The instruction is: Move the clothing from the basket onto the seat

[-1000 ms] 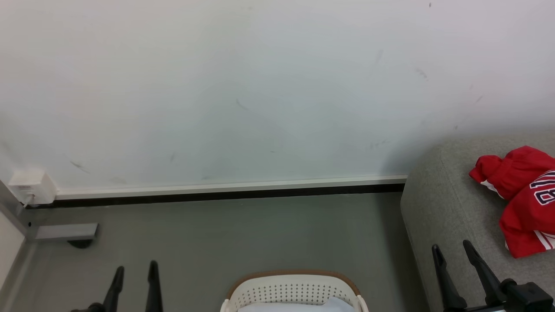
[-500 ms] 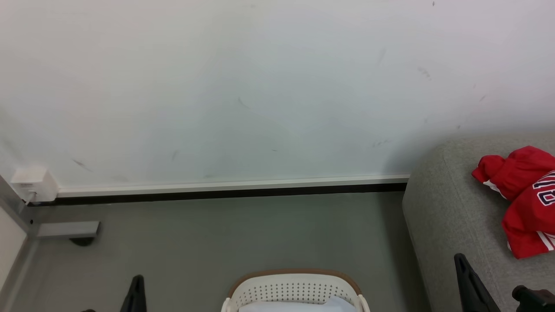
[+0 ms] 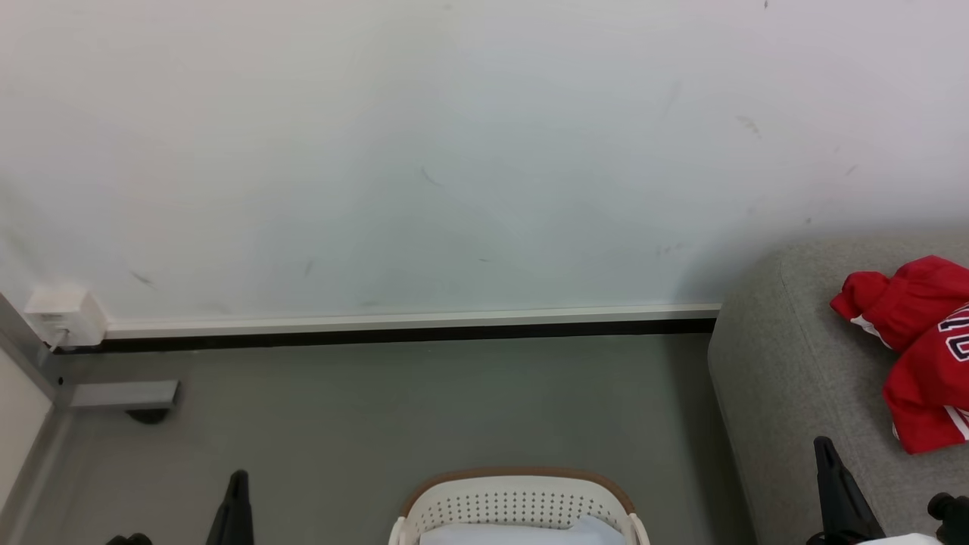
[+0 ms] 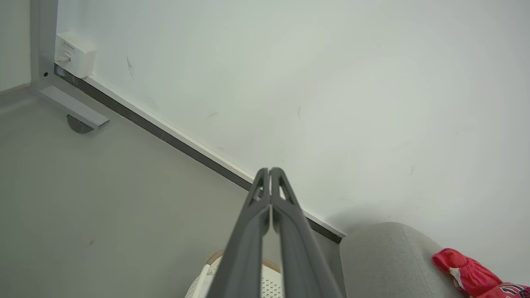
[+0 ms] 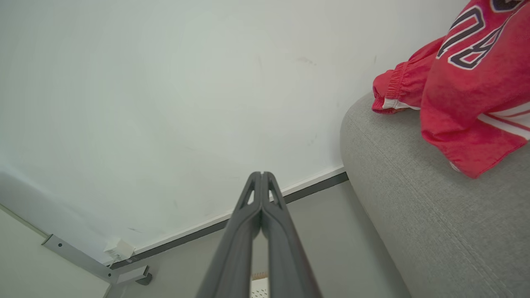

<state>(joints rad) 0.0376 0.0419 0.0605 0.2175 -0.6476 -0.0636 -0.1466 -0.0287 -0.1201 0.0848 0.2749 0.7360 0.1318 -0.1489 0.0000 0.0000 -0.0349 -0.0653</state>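
Both pincers have dropped lower and closed since 1 second ago. My left pincer [image 4: 269,170] and right pincer [image 5: 262,174] now have their fingers pressed together, holding nothing. Red clothing [image 3: 920,356] lies bunched on the seat [image 3: 787,378], well apart from the basket [image 3: 518,503] on the floor [image 3: 378,424]. Judgement: how far the transfer has got is unclear. Most of the basket's interior is cut off, so I cannot confirm whether any items remain.

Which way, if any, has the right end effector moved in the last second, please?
Yes: against the left edge of the grey woven-fabric sofa, the right end effector has shifted right and slightly down in the head view, its fingers now shut.
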